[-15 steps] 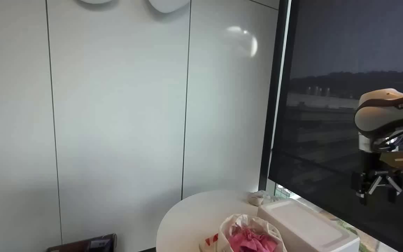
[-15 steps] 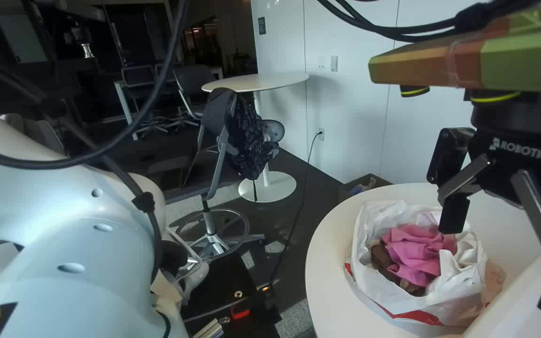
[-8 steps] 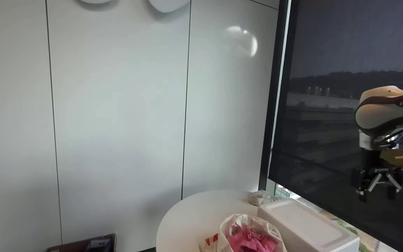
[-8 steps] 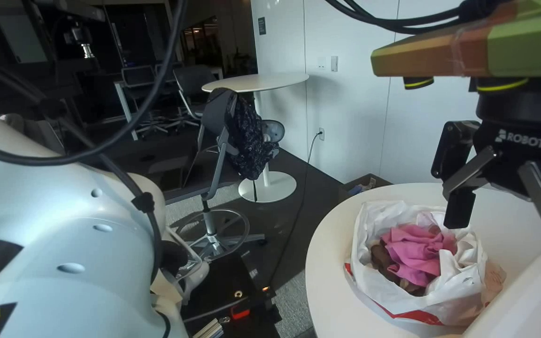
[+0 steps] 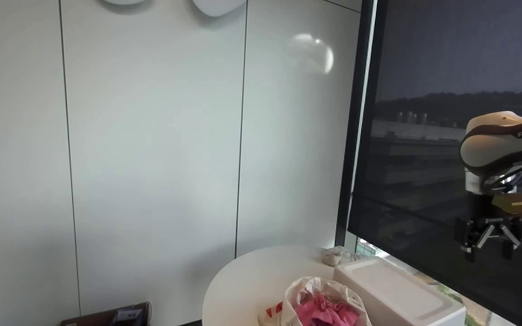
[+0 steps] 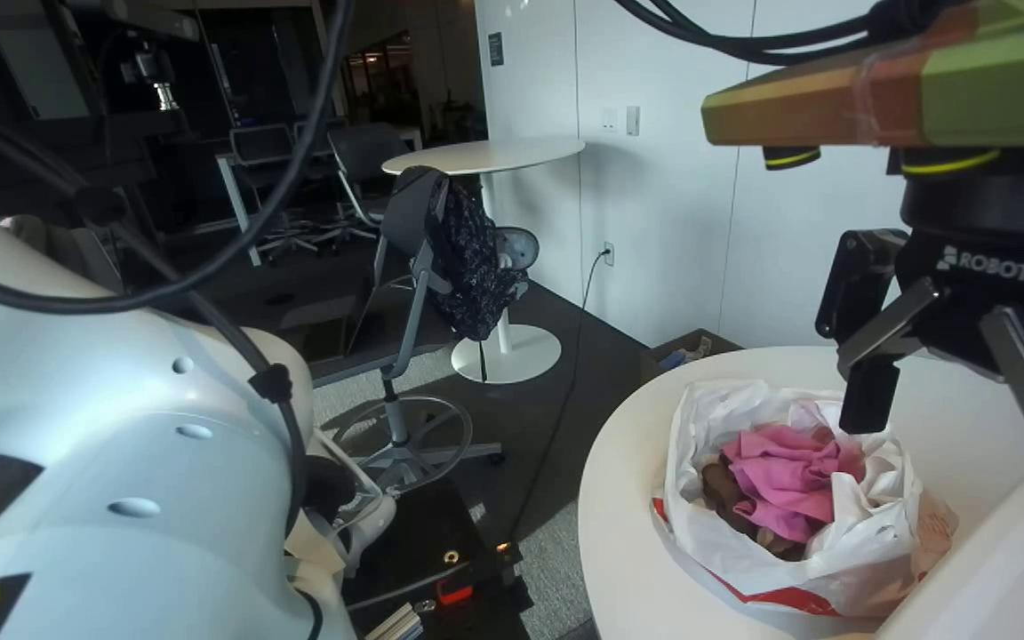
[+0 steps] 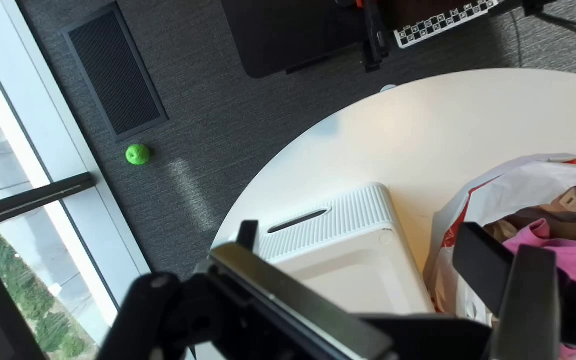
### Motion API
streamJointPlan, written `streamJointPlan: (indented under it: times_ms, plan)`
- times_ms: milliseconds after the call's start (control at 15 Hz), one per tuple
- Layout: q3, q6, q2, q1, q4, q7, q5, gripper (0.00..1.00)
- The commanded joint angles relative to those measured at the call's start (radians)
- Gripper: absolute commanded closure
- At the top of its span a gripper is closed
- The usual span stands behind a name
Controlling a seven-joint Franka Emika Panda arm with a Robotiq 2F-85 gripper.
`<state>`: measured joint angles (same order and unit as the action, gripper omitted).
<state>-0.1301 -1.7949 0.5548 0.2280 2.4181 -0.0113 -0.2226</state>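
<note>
My gripper (image 7: 365, 251) is open and empty, with its fingers wide apart. It hangs above a white box (image 7: 338, 230) with a ribbed side and an oval slot, touching nothing. The box also shows in an exterior view (image 5: 397, 290). The gripper shows in both exterior views (image 5: 488, 254) (image 6: 965, 473), pointing down. Beside the box stands an open white and red plastic bag (image 6: 725, 542), also in the wrist view (image 7: 513, 195). A pink cloth (image 6: 788, 480) and brown items (image 6: 724, 489) lie in the bag. One finger overlaps the bag in the wrist view.
The box and bag stand on a round white table (image 7: 418, 125). A crumpled pale item (image 5: 333, 256) lies near its far edge. A green round object (image 7: 138, 154) lies on the floor by the window. A chair (image 6: 414, 222) and another round table (image 6: 485, 156) stand farther off.
My gripper has risen slightly since one second ago and stands still over the last half second. It stays open. The box, bag and cloth have not moved.
</note>
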Motion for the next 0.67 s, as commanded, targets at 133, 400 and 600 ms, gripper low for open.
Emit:
streamJointPlan:
  times_ms: [133, 400, 600]
  plan:
    - [0.016, -0.093, -0.109, -0.073, 0.064, -0.003, 0.036, 0.0]
    - [0.111, -0.281, -0.218, -0.164, 0.142, -0.05, 0.027, 0.0]
    - [0.198, -0.414, -0.309, -0.224, 0.136, -0.126, 0.016, 0.0]
